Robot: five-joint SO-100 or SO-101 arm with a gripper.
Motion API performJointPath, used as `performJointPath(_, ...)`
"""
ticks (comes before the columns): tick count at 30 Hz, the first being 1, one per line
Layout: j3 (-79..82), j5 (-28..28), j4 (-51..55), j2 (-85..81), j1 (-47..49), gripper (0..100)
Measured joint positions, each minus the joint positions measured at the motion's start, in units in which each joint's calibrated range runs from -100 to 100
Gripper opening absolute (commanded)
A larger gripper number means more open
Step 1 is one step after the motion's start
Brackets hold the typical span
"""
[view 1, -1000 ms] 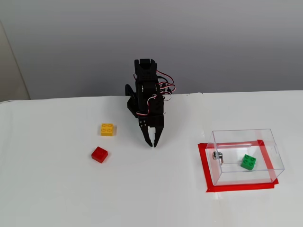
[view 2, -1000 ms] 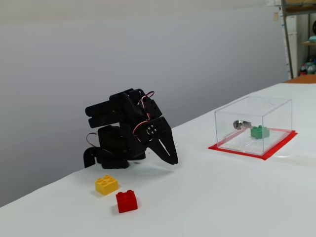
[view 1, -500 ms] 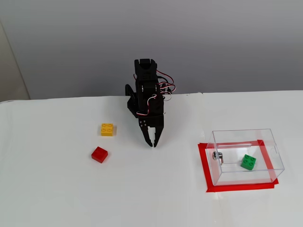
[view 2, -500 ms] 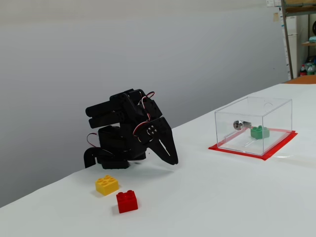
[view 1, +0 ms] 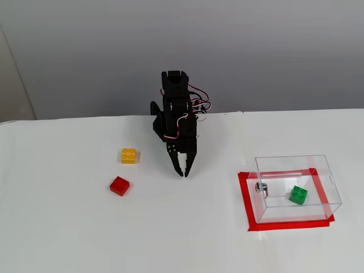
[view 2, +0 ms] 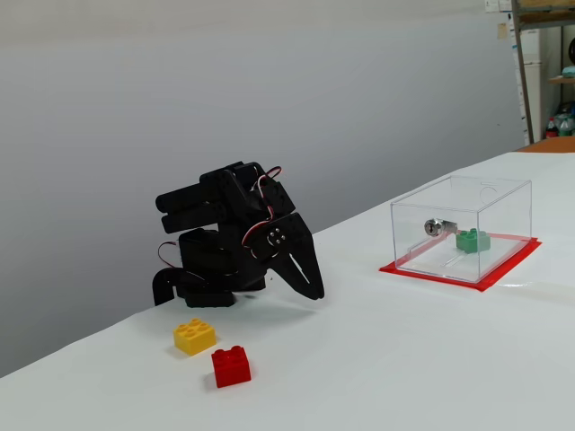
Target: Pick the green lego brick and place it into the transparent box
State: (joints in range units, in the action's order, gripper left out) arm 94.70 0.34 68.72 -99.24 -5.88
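Green lego brick (view 1: 298,194) in transparent box (view 1: 284,164), studs up, sitting diagonal to walls

Both fixed views bright and evenly lit, diffuse light, only faint soft shadows under the arm (view 2: 235,242) and bricks, white table (view 1: 68,227) near blown out, slight glare on the transparent box (view 2: 463,226) walls, mild softness overall, no visible edge distortion.
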Motion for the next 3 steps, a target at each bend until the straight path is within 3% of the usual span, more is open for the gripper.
performJointPath(3, 0.0, 0.0, 0.0, 0.0, 0.0, 2)
